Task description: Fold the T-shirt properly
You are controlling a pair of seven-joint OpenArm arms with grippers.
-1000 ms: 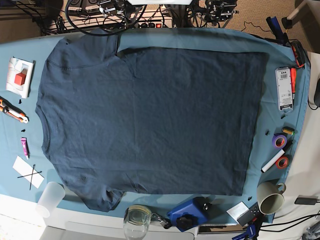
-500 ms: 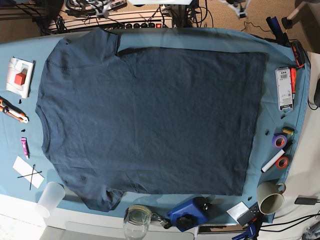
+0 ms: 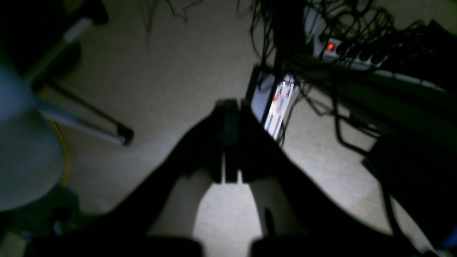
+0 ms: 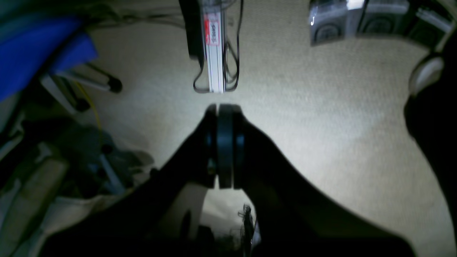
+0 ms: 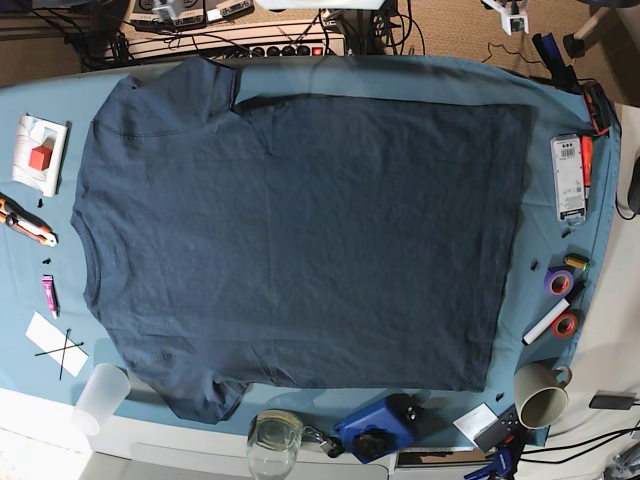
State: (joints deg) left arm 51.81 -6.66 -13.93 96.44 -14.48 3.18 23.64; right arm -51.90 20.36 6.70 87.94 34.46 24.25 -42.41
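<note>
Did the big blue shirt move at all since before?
No. The T-shirt lies in the same spot, its edge equally near the red cube.

Both arms have pulled back from the far edge of the table. A second ago their dark parts hung over that edge. Now only a bit of the left arm (image 5: 510,15) and the right arm (image 5: 180,10) peeks in.

Dark navy-blue short-sleeved cotton T-shirt (image 5: 300,245), spread flat and unfolded.

It covers most of the tabletop, collar toward the base view's left edge and straight hem toward the right. One sleeve points to the top-left, the other bunches slightly at the bottom-left. The fabric lies smooth with faint wrinkles.
</note>
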